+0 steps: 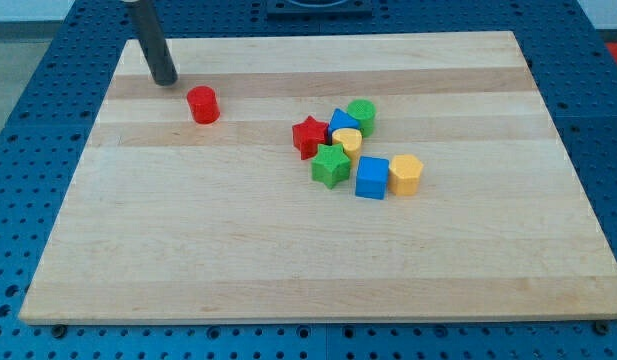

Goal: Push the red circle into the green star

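My tip (165, 80) is resting on the table (288, 260) near its upper left corner in the view. I am carrying no fingers at all, only this straight dark rod, so there is nothing to open, close or grip with.

The red circle (203, 104) is sitting just beside my tip, toward the view's right and a little toward the view's bottom. A narrow strip of bare wood is showing between us, so I am not touching it.

The green star (331, 167) is lying well apart from my tip, farther to the view's right and lower, beyond the red circle. It is sitting at the lower left edge of a tight cluster. A red star (309, 136) is lying just above and left of it, and a small yellow block (347, 141) is pressing in just above it. A blue block (340, 121) and a green circle (362, 115) are crowding the cluster's top. A blue cube (372, 178) is sitting just right of the green star, and a yellow block (406, 173) with angled sides is touching that cube on its right.
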Robot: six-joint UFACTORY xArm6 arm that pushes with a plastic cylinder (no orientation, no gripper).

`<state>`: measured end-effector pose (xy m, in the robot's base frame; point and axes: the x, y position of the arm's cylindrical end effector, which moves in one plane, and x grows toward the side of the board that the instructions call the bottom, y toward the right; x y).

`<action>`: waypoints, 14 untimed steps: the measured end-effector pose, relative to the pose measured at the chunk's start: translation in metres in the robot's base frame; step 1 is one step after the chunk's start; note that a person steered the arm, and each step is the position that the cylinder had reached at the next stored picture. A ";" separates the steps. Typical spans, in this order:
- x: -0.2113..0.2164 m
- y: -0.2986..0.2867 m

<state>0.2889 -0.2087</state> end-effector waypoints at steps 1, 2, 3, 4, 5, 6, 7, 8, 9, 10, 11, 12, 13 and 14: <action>0.030 0.025; 0.057 0.053; 0.075 0.080; 0.087 0.105; 0.098 0.124; 0.108 0.126; 0.116 0.123; 0.117 0.117; 0.117 0.116; 0.118 0.116; 0.123 0.118; 0.131 0.120; 0.137 0.113; 0.141 0.110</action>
<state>0.4297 -0.0990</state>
